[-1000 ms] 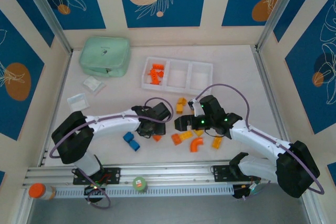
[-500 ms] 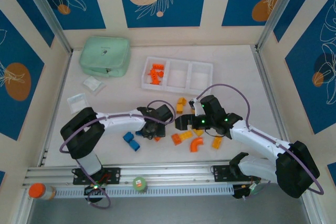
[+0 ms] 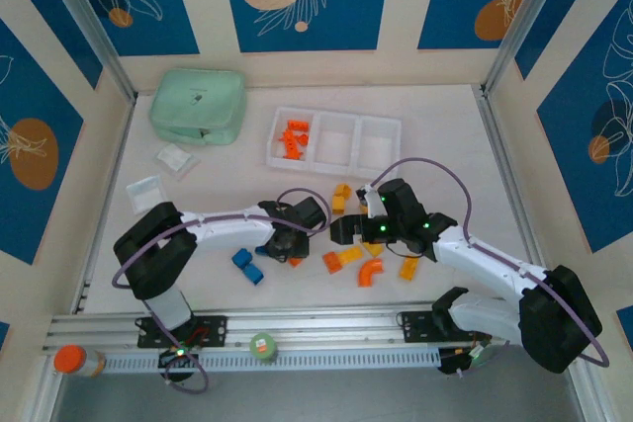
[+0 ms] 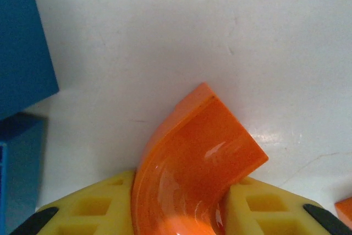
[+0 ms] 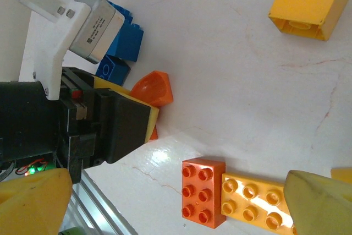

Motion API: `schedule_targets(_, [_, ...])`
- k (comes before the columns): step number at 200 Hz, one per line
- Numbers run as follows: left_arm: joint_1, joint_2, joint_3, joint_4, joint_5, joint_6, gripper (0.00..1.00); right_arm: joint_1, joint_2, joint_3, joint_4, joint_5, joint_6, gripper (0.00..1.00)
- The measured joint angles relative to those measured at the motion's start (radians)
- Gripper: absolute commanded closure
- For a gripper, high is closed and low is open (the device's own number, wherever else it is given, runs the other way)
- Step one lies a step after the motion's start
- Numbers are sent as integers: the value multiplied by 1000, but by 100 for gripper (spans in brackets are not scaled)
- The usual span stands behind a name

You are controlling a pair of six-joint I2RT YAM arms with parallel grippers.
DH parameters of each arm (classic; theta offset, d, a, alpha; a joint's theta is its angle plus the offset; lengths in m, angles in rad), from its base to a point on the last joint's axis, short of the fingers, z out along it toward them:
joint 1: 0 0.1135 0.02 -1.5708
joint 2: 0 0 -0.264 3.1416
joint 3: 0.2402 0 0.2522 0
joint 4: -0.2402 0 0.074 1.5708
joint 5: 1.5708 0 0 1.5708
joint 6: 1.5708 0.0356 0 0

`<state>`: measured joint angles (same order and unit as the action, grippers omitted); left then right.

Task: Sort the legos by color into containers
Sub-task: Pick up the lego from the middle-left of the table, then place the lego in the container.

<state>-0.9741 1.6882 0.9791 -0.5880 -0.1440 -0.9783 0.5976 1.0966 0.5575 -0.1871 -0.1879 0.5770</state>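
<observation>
Step in hand, as judged: the orange arch [image 4: 192, 163] needed a straight lift off the surface [image 4: 220, 37], clear of the blue bricks [image 4: 22, 42] beside it. It then needed carriage to the left compartment of the tray [image 3: 336, 141], where orange bricks [image 3: 294, 139] lay. The left tool [image 4: 181, 216] was clamped on the arch; the right tool [image 3: 341, 232] gaped wide, empty.

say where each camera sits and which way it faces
Top external: above and behind the arms, looking down; left hand and right hand show.
Left wrist: on the left hand, looking down at the orange arch between its yellow fingers.
Right wrist: on the right hand, facing the left hand; own fingers at the bottom corners.
Both wrist views share that arch.
</observation>
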Motion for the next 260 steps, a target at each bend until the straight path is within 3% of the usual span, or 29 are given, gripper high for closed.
schedule_targets(78, [23, -77, 116, -89, -85, 105, 67, -63, -22, 47, -33, -26, 0, 1])
schedule_targets(132, [208, -64, 367, -101, -121, 289, 66, -160, 6, 165, -46, -29, 1, 1])
schedule_targets(165, [332, 90, 597, -80, -111, 399, 67, -214, 50, 213, -44, -29, 8, 1])
schedule_targets(220, [438, 416, 901, -56, -89, 504, 66, -252, 91, 247, -53, -21, 7, 1])
schedule_targets(240, [461, 506, 978, -68, -81, 522, 63, -256, 101, 260, -53, -22, 7, 1])
schedule_targets(260, [475, 575, 1055, -84, -80, 541, 54, -260, 119, 273, -54, -23, 7, 1])
